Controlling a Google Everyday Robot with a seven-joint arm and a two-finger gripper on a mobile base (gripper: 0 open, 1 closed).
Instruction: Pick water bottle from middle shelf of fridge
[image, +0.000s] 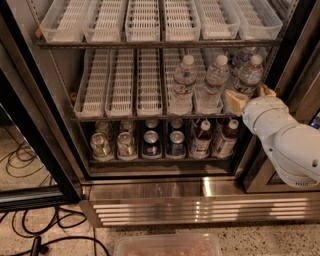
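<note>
Where black cables (20, 155) trail over the floor at far left, the fridge (150, 205) stands open. Its middle shelf (125, 118) holds empty clear lane trays (121, 85) on the left, then two clear bottles (183, 82) side by side, then the water bottle (248, 75) in the rightmost lane. Cans (125, 144) and dark-drink bottles (201, 138) line the shelf below. At right, the gripper (250, 96) is open, its tan pads (235, 101) flanking the water bottle's base; the neighbouring bottle stands just beside one pad.

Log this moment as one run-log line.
phase: reach | gripper: open, at right end of dark rack middle shelf, flanking rightmost clear ribbed plastic water bottle | bottle: upright, on shelf
</note>
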